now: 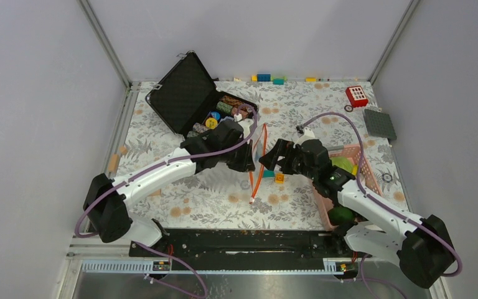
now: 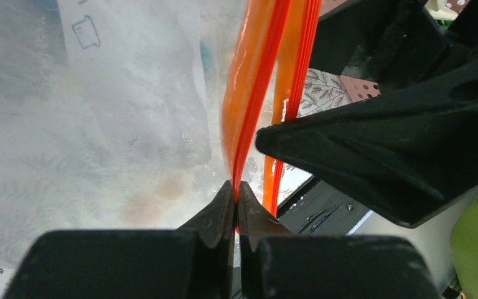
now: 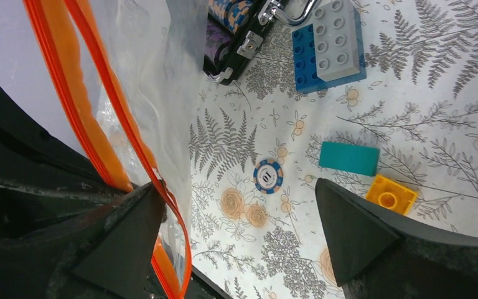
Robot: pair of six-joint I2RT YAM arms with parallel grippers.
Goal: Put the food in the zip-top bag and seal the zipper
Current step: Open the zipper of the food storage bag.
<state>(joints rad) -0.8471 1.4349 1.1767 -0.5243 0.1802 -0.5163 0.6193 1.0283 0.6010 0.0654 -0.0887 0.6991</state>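
Note:
The clear zip-top bag hangs upright between my two grippers. My left gripper is shut on one orange-red strip of the zipper; the other strip stands apart, so the mouth gapes. My right gripper is open and holds nothing. Its left finger sits at the bag mouth, seemingly between the two strips. In the top view both grippers meet at the bag. Food shows in the pink basket: a light-green piece and a dark green one.
An open black case with poker chips lies behind the left arm. Under the right gripper lie a blue-and-grey brick, a teal brick, a yellow brick and a poker chip. A red toy and grey baseplate sit back right.

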